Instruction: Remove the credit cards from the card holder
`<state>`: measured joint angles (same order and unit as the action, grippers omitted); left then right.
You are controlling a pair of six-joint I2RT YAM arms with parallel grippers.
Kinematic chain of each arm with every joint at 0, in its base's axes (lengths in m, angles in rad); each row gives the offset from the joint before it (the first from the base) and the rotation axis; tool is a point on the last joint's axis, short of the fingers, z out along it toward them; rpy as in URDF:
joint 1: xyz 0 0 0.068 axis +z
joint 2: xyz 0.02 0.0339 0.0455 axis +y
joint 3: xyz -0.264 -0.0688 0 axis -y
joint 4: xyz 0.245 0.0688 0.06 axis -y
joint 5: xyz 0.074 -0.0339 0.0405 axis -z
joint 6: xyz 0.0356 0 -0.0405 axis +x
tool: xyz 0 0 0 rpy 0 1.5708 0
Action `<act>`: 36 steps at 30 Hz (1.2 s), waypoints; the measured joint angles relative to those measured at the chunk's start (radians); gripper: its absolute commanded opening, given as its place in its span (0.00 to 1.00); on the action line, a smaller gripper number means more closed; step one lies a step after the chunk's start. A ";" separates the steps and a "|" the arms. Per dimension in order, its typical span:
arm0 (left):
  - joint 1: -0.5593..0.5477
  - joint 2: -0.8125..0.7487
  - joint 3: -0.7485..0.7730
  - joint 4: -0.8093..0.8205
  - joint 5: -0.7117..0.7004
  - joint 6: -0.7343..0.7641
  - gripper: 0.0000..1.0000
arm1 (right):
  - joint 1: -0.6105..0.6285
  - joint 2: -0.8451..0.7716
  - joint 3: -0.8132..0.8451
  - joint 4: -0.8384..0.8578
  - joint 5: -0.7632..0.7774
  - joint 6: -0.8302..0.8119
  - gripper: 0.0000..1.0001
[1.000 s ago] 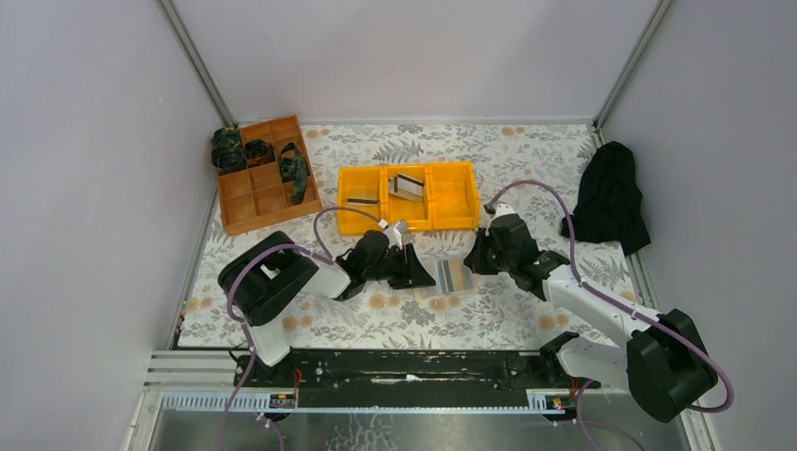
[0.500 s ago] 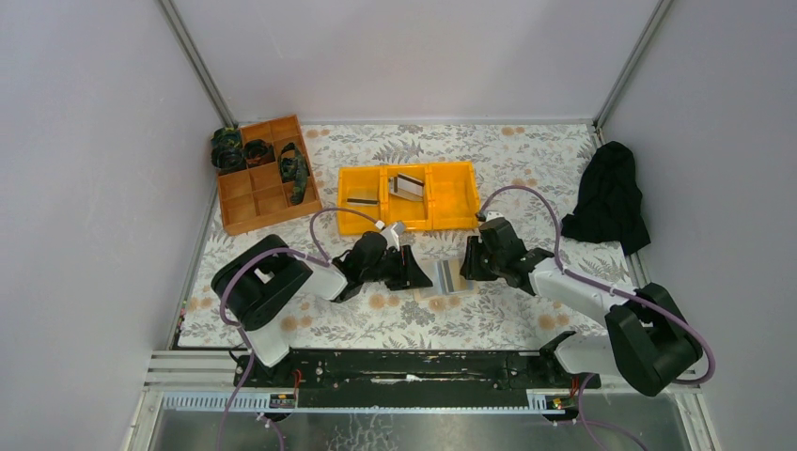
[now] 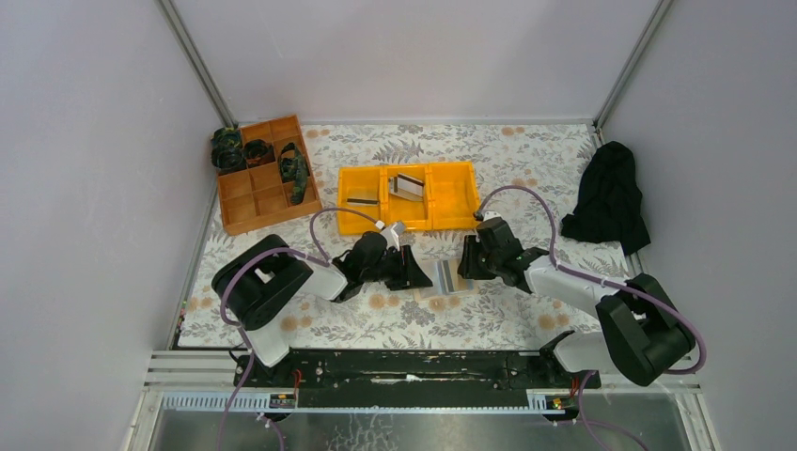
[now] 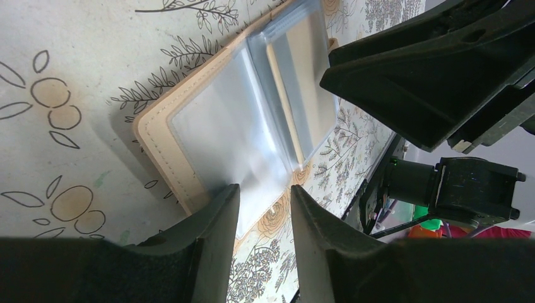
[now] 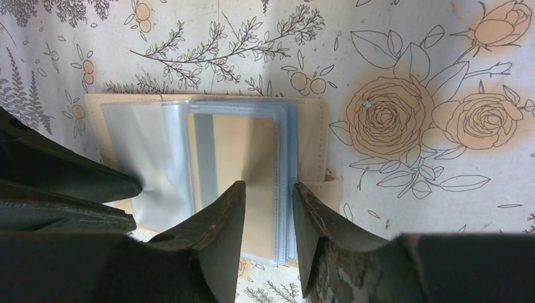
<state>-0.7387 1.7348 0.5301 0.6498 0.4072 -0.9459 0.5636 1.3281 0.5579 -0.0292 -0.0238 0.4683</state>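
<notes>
Right tool [image 5: 269, 185] has moved in since a second ago and now hangs over the card holder [image 5: 310, 142], fingers narrowly parted and empty. Left tool [image 4: 264, 187], likewise parted and empty, is at the holder's opposite edge. Beyond lies a yellow bin [image 3: 452, 199]. The holder lies open on the tabletop [image 3: 526, 160], with a tan card [image 5: 243, 161] inside its clear sleeve.

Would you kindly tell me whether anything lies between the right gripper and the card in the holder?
Only the clear sleeve of the card holder: the tan card lies inside it, under the film. The right gripper hangs open over it with nothing else between; the left gripper is at the other page.
</notes>
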 measured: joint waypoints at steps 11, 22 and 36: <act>0.000 0.015 0.001 0.019 0.016 -0.001 0.43 | 0.000 0.016 0.000 0.035 -0.024 0.000 0.36; 0.000 0.034 0.012 0.037 0.026 -0.001 0.43 | 0.000 -0.055 0.000 0.035 -0.084 0.012 0.33; 0.000 -0.024 0.010 -0.049 -0.032 0.029 0.43 | 0.061 -0.050 0.019 0.035 -0.100 0.030 0.26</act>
<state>-0.7387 1.7111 0.5396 0.6010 0.3748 -0.9165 0.6247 1.2781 0.5766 0.0059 -0.1242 0.4984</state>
